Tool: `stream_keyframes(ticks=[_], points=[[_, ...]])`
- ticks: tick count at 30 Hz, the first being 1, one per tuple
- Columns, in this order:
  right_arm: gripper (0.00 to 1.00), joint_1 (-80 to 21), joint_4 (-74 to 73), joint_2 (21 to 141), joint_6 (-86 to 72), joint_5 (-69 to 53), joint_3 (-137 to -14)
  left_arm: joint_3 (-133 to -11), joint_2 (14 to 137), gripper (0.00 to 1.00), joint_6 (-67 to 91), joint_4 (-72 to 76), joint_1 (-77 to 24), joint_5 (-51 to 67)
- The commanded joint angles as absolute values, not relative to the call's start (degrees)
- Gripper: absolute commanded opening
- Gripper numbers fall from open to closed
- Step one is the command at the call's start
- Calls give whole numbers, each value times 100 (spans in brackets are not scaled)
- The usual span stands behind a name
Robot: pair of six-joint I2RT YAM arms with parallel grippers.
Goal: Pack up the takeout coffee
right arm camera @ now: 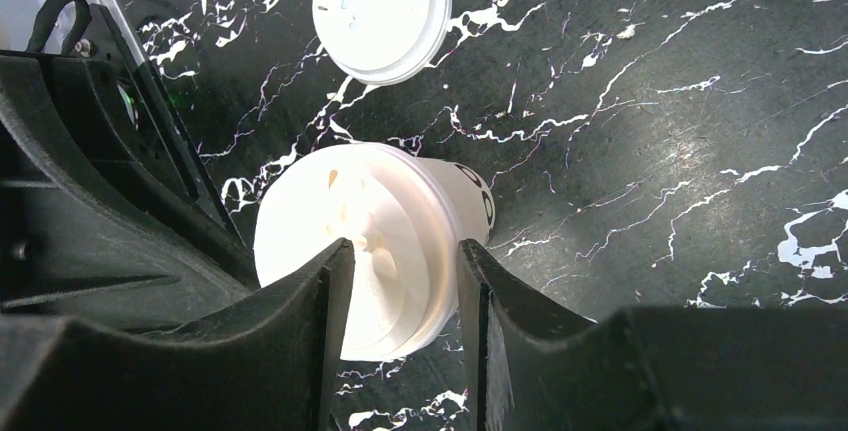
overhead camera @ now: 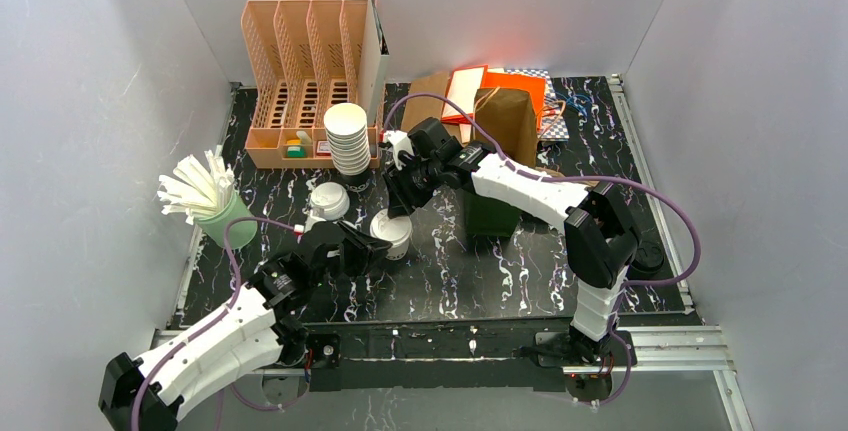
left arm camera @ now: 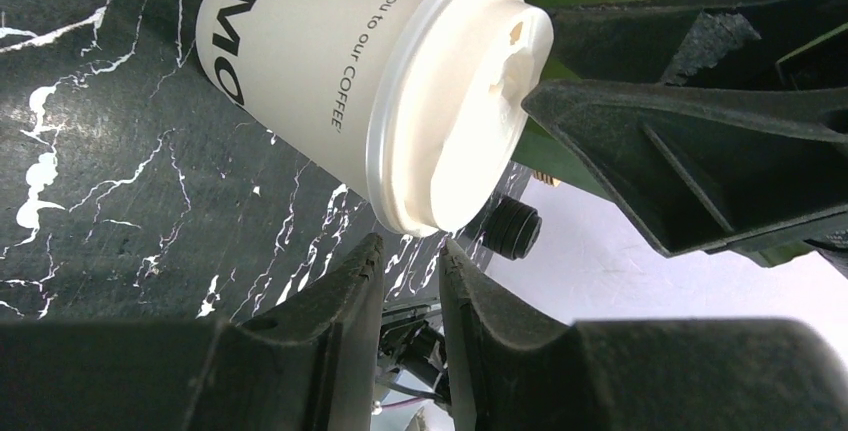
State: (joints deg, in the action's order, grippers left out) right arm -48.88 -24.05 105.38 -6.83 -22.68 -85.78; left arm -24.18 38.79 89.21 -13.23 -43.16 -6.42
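The takeout coffee (overhead camera: 392,234) is a white paper cup with black lettering, standing upright mid-table with a white lid on it. In the left wrist view the cup (left arm camera: 320,71) and its lid (left arm camera: 455,121) lie just beyond my left gripper (left arm camera: 410,256). That gripper's jaws are a narrow gap apart with nothing between them. My right gripper (overhead camera: 404,197) hovers over the cup from the far side. In the right wrist view the right gripper (right arm camera: 400,256) is open, its fingers above the lid (right arm camera: 385,201) and not closed on it.
A loose white lid (overhead camera: 328,200) lies left of the cup. Behind it stand a stack of white cups (overhead camera: 347,137) and an orange organiser (overhead camera: 300,71). A green cup of straws (overhead camera: 212,206) is at the left. A green paper bag (overhead camera: 490,217), brown inside, stands at the right.
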Motion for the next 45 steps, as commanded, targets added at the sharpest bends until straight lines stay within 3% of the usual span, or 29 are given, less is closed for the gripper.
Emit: stream_keyframes(ticks=[1,17,32,45], points=[[50,-4931,-2483,10521,-543,-2312,-8798,-2347,3909,25,8994,-1204,-4186,-611],[46,-4943,-2553,10609,-501,-2309,-8807,-2284,4069,18,8886,-1274,-3887,-274],[45,-4953,-2593,10654,-501,-2294,-8752,-2093,4227,23,8876,-1183,-3772,-177],[44,-4950,-2619,10771,-501,-2259,-8794,-1549,3859,18,9192,-925,-3649,-27]])
